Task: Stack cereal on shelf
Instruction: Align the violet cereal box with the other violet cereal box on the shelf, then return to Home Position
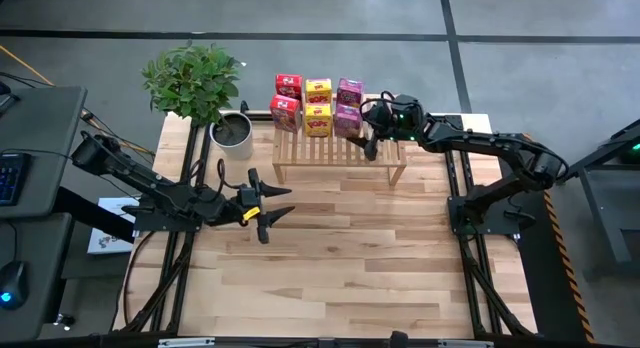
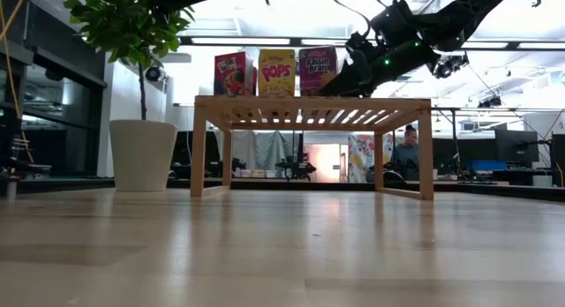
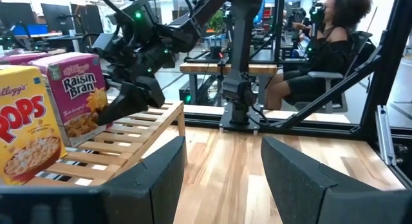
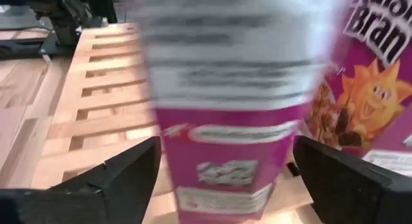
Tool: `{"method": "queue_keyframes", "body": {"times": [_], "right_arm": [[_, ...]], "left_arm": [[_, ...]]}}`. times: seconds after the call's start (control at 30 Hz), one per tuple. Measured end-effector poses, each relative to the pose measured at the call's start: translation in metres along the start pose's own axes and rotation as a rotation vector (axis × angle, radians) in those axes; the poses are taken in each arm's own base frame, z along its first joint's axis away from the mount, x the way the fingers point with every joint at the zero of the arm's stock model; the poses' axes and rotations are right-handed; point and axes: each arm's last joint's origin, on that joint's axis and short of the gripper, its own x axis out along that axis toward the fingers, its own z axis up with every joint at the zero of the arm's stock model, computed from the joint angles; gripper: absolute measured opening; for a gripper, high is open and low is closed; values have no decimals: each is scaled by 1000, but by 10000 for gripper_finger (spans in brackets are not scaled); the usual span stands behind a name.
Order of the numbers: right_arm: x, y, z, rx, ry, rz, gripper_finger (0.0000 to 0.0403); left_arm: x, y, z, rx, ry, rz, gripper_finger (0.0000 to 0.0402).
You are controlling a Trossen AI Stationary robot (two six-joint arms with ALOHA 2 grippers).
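Note:
Six cereal boxes stand in two rows on the light-wood slatted shelf (image 1: 340, 160): red (image 1: 288, 85), yellow (image 1: 318, 90) and pink (image 1: 350, 91) at the far side, red (image 1: 285, 112), yellow (image 1: 317, 119) and pink (image 1: 347, 119) in front. My right gripper (image 1: 368, 133) is open at the shelf's right end. In the right wrist view its fingers (image 4: 129, 176) stand on either side of a pink box (image 4: 225, 153), which rests with its bottom on the slats. My left gripper (image 1: 275, 210) hovers open over the table's left middle, with nothing between its fingers.
A potted plant (image 1: 195, 80) in a white pot (image 1: 233, 130) stands just left of the shelf. Bare wooden tabletop (image 1: 340, 263) stretches from the shelf to the near edge. A person (image 3: 328, 50) sits beyond the table's right side.

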Motion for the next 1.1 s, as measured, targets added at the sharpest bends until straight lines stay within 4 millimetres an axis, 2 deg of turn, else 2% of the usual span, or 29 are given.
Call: {"method": "queue_keyframes", "body": {"times": [0.23,0.5,0.8,0.9,1.1], "right_arm": [[-13,-6,2,-2,24,-34,351],[-47,-9,5,35,113,-61,351],[-84,3,4,80,201,-41,351],[-95,11,-7,130,194,-35,351],[-117,34,-51,225,82,69,351]], "left_arm": [[0,1,0,0,0,3,193],[0,1,0,2,0,4,193],[0,1,0,-2,-1,3,193],[0,1,0,-9,-1,4,193],[-1,-2,0,-9,-1,-11,193]]}}
